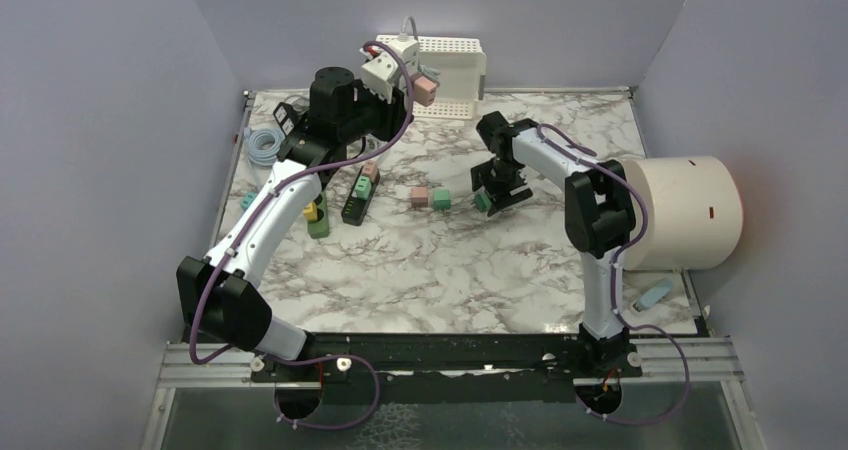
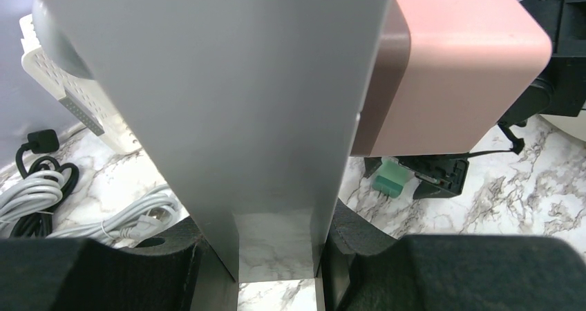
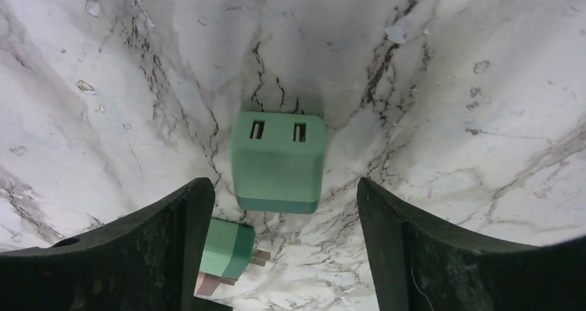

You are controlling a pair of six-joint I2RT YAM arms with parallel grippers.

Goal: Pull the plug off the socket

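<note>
Clamping the socket strip (image 2: 228, 104), pink plug (image 2: 456, 69) still seated in it, left gripper (image 2: 280, 276) is hovering; right gripper (image 3: 287, 256) is hanging open, empty.

Your left arm (image 1: 262, 210) and your right arm (image 1: 598, 270) share one build; smooth white shells cover the long links, and chunky black housings sit at every joint; a thin purple cable (image 1: 377, 385) trails along each arm and loops loosely below the black bases (image 1: 605, 355); the left end effector (image 2: 276, 256) and the right end effector (image 3: 282, 186) carry broad, matte black fingers (image 3: 148, 256), gently curved and faintly speckled.
</note>
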